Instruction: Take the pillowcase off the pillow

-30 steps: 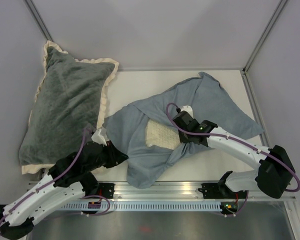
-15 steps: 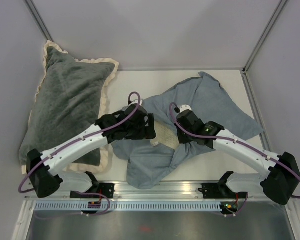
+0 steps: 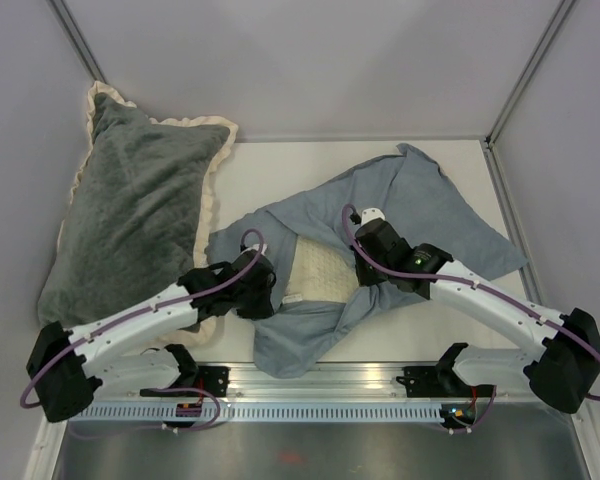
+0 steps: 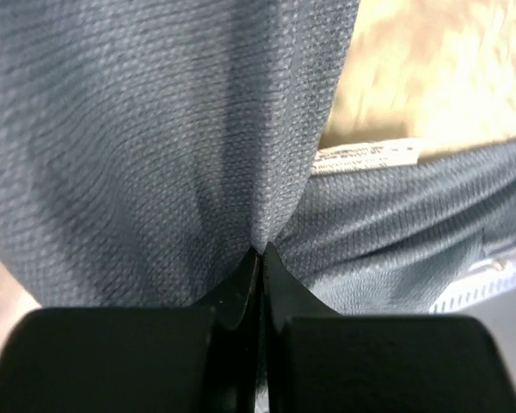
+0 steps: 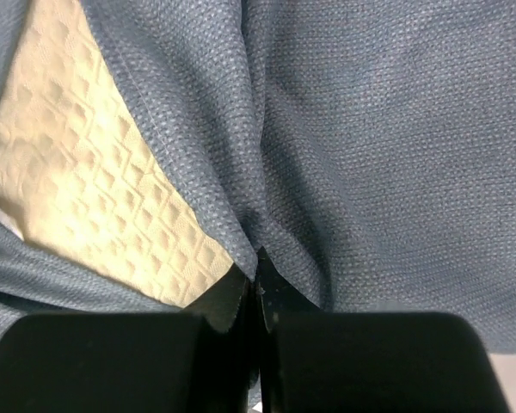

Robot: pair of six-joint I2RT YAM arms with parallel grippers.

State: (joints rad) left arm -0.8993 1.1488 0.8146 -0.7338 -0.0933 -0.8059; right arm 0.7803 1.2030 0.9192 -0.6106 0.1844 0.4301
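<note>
The pillowcase [image 3: 425, 205] lies crumpled across the middle and right of the table [image 3: 280, 165], wrapped over the pillow [image 3: 318, 270], of which only a cream quilted patch shows through the opening between the two arms. The left gripper [image 4: 260, 251] has its fingers pressed together on a fold of the grey-blue cloth at the left side of that opening. The right gripper [image 5: 256, 258] likewise pinches a gathered ridge of cloth just beside the quilted face. The cover looks thin, light and limp, so it should bunch and stretch rather than slide as one piece. The pillow looks soft and light enough to drag along with it (a hold on the cloth alone may lift both). The hem of the opening seems the best place to take hold. A small white tag [image 4: 365, 155] sits at the edge of the cream fabric, and its print is too blurred to read. A dark grey plush pillow [image 3: 130, 215] lies right beside it on the left.
</note>
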